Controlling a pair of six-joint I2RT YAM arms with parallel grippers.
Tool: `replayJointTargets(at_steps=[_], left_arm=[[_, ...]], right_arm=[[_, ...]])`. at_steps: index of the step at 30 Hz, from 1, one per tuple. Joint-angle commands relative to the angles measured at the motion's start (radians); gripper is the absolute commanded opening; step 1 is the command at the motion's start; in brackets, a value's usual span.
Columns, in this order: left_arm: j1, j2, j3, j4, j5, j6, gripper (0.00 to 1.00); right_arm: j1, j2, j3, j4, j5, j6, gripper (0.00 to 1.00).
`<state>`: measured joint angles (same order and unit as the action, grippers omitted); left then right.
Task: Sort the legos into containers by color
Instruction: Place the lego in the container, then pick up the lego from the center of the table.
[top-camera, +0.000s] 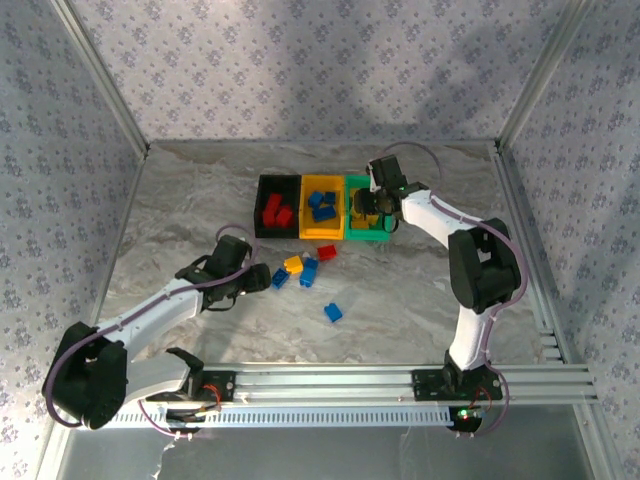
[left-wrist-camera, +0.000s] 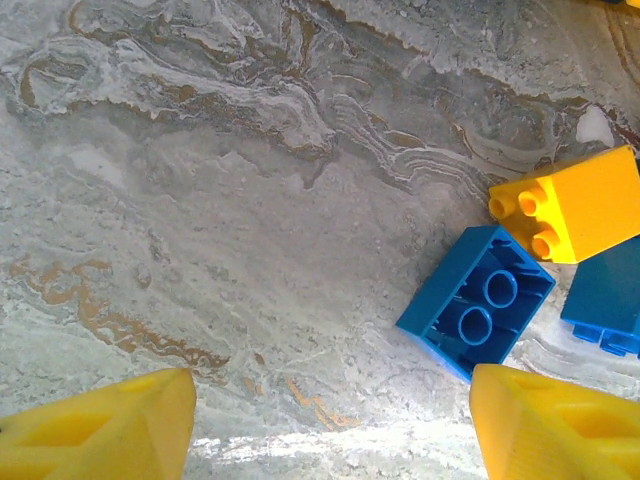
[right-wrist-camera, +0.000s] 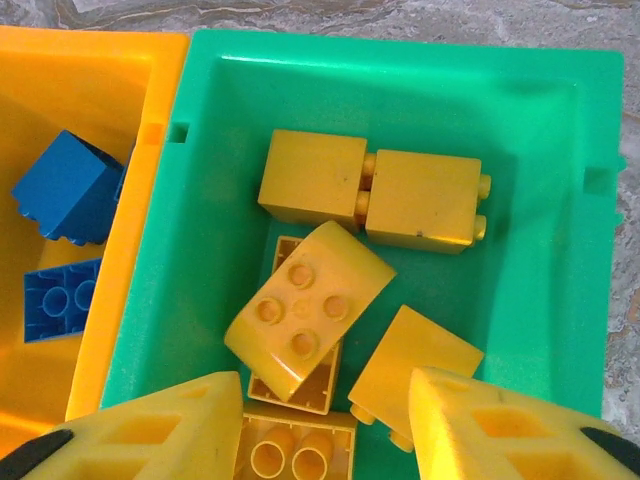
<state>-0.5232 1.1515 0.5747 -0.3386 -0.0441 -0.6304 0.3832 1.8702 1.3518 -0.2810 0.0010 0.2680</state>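
Note:
My right gripper (right-wrist-camera: 325, 430) hangs open over the green container (right-wrist-camera: 400, 60), which holds several yellow legos. A four-stud yellow one (right-wrist-camera: 305, 310) lies tilted on the others just ahead of the fingers, and nothing is between them. My left gripper (left-wrist-camera: 330, 430) is open low over bare table. An upturned blue lego (left-wrist-camera: 478, 300) lies just ahead of its right finger (left-wrist-camera: 550, 425), with a yellow lego (left-wrist-camera: 570, 205) and another blue one (left-wrist-camera: 605, 300) beyond. In the top view the left gripper (top-camera: 262, 277) is beside that blue lego (top-camera: 281, 277), and the right gripper (top-camera: 368, 205) is above the green container (top-camera: 365, 236).
The black container (top-camera: 262, 207) holds red legos and the yellow-orange one (top-camera: 322, 234) holds blue legos (right-wrist-camera: 65, 185). Loose on the table are a yellow lego (top-camera: 293, 264), two blue ones (top-camera: 308, 270), a red one (top-camera: 327, 252) and a lone blue one (top-camera: 333, 312).

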Motion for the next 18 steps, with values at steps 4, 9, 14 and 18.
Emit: replayJointTargets(at_steps=[4,9,14,18], left_arm=[[0.008,-0.028,-0.035,0.011,-0.012,-0.017,0.72],[0.012,-0.029,-0.051,0.034,-0.015,-0.029,0.73],[0.012,-0.018,-0.058,0.047,-0.006,-0.036,0.72],[0.012,-0.021,-0.052,0.038,0.000,-0.036,0.73]], right_arm=[[0.096,-0.142,-0.059,-0.046,-0.018,-0.067,0.51],[0.246,-0.193,-0.097,-0.075,-0.026,-0.107,0.54],[0.351,-0.144,-0.101,-0.058,-0.081,-0.068,0.52],[0.411,-0.076,-0.064,-0.049,-0.067,-0.038,0.52]])
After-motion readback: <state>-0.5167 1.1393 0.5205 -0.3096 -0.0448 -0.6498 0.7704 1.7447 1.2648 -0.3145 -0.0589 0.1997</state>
